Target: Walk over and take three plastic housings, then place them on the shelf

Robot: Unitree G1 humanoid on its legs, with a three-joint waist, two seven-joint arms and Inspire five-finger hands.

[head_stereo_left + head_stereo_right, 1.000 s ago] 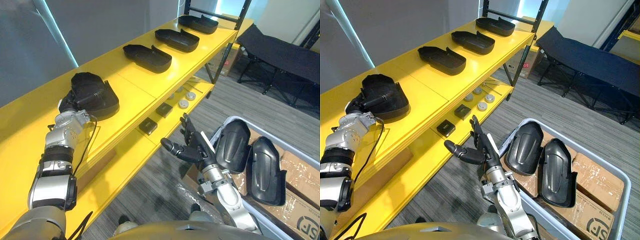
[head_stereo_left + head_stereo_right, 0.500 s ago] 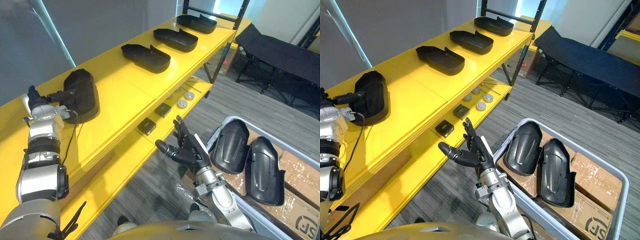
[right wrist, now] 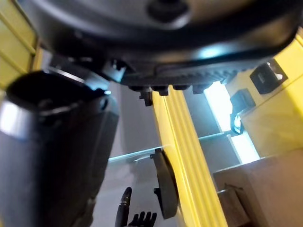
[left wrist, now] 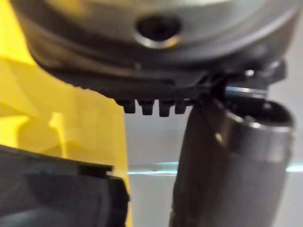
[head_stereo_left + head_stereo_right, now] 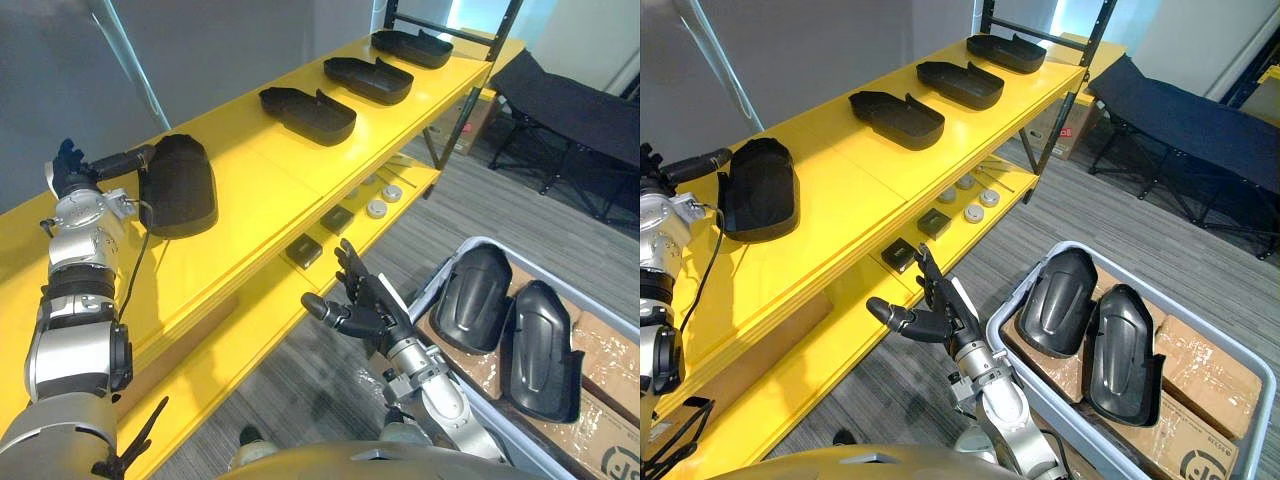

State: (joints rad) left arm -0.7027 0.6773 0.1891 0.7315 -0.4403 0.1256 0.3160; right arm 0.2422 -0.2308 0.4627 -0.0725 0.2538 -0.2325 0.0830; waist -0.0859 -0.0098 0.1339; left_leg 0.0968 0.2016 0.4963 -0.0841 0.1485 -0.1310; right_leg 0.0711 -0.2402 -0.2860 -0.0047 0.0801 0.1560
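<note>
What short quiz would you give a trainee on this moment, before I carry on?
1. Count: how many plastic housings lie on the top level of the yellow shelf?
2. True or false: the right hand is holding a housing.
3. Where do the two unshelved housings sit? A) in the grey bin B) on the floor C) on the lower shelf level

Key: 1. Four. 2. False: it is open and empty. 3. A.
</note>
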